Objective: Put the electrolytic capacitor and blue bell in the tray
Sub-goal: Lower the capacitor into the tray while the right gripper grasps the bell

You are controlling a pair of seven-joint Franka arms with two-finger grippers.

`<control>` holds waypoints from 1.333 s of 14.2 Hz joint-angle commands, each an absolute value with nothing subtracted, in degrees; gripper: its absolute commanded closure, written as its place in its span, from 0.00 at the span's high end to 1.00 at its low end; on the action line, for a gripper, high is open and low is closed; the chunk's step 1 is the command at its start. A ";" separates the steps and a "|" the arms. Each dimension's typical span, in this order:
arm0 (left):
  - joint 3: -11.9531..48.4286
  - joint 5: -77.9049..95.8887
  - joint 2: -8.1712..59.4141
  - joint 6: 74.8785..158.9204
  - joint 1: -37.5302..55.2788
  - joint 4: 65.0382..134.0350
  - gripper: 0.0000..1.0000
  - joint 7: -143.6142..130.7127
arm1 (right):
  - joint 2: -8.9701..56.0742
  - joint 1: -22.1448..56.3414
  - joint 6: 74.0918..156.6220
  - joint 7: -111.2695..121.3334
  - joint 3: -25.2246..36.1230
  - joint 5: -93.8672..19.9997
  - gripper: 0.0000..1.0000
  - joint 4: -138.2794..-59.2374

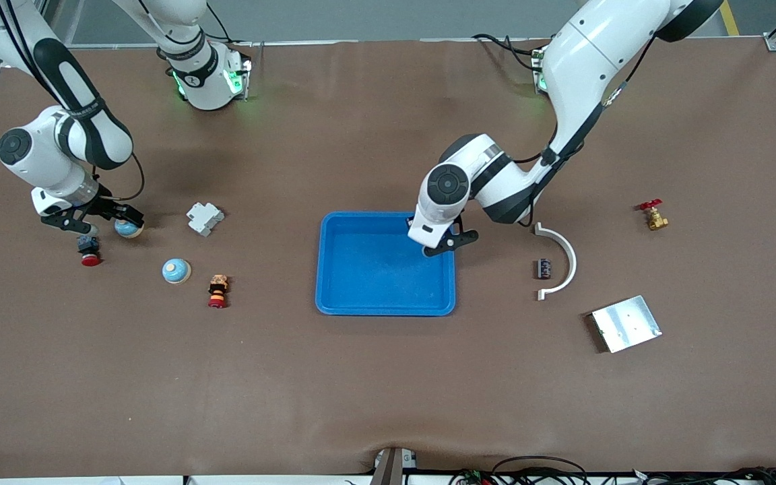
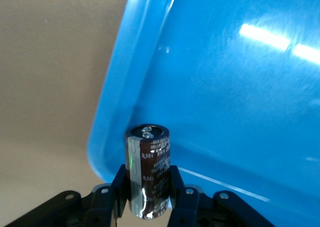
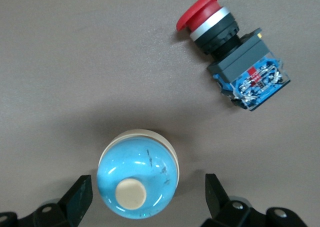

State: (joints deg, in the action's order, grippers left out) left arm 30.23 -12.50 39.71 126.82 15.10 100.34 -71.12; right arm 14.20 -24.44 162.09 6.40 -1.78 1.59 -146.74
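My left gripper pinches the capacitor, a stiff, slick can gripped mid-body, over the tray corner, while my right gripper, spread wide, straddles the smooth, hard-looking bell on the surface.

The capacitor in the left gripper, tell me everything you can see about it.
The capacitor is a short, dark brown cylinder with a glossy sleeve, pale printed lettering and a light stripe down its side. Its flat end carries two small silver terminals. The left gripper is shut on it, fingers pressing opposite sides. It hangs over the corner of the blue tray, not touching it.
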 commanded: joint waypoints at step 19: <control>24.70 -14.68 45.09 126.30 20.21 93.43 0.89 -76.82 | 16.44 -23.55 166.64 6.33 -2.37 1.58 1.00 -146.34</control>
State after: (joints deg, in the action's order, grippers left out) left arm 25.18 -12.83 44.91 126.71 19.44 94.31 -75.50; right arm 15.85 -23.80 166.17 6.42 -2.34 1.59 -146.72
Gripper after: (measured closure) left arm 0.480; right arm 0.000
